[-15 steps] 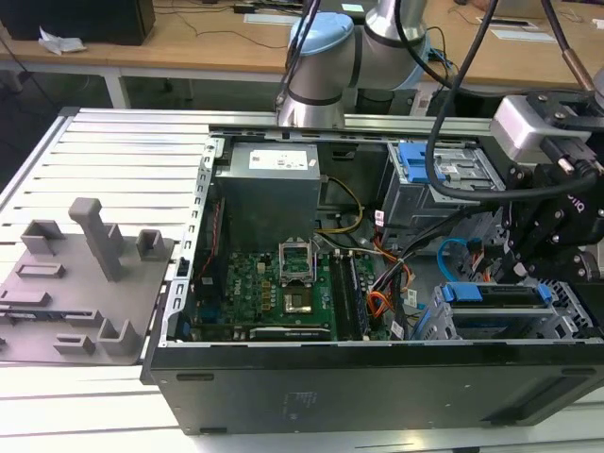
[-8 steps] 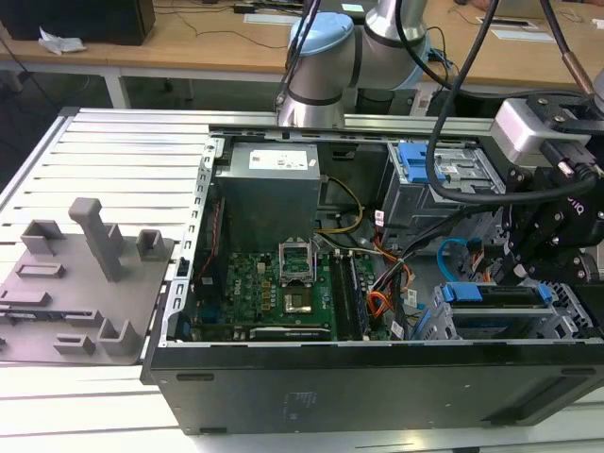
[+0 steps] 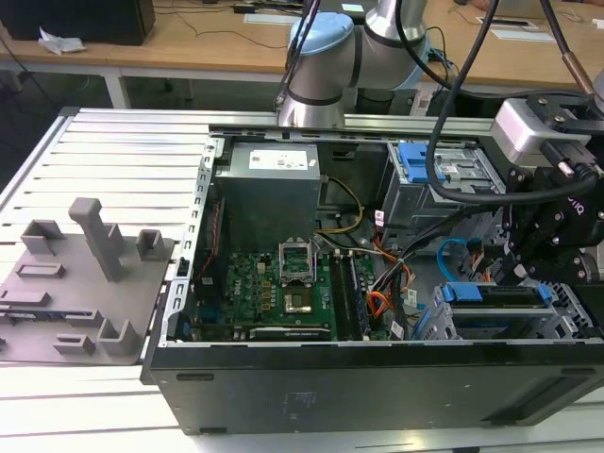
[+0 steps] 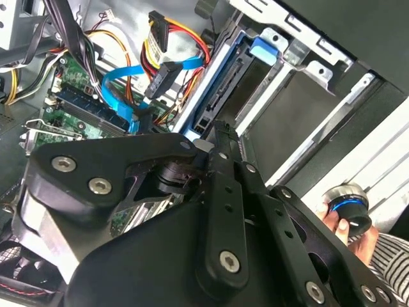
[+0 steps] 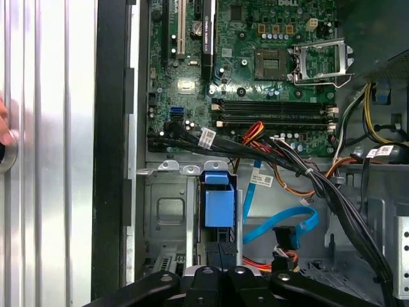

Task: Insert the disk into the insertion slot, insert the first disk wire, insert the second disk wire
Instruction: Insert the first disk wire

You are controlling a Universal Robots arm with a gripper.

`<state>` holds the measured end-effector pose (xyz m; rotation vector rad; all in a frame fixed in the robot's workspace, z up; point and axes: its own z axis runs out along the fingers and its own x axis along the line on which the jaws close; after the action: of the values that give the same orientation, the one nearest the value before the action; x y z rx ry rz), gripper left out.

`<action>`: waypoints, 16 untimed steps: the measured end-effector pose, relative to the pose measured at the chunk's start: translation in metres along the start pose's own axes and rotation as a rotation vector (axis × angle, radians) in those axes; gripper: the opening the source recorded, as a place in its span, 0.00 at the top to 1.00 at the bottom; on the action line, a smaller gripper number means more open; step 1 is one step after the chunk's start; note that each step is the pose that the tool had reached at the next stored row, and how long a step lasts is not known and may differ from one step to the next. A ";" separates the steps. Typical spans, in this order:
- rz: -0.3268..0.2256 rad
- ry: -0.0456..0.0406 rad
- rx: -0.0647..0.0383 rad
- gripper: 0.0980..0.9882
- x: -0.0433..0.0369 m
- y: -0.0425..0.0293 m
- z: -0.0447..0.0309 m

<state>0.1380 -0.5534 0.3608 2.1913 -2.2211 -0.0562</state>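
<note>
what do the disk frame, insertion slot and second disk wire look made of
The disk's frame: likely moulded plastic, bright blue, smooth with a soft sheen. The insertion slot: sheet metal by its look, bare silver, with bent tabs and punched openings. The second disk wire: flat light-blue cable, probably plastic-sheathed, since it bends in a loop.
</note>
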 end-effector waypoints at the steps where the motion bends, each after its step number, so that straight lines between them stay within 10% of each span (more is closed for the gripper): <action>1: 0.000 0.0002 0.000 0.99 -0.0001 -0.0029 -0.0002; 16: 0.000 0.0006 0.000 0.99 -0.0009 -0.0070 -0.0152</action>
<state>0.1457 -0.5528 0.3757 2.1910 -2.2209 -0.0556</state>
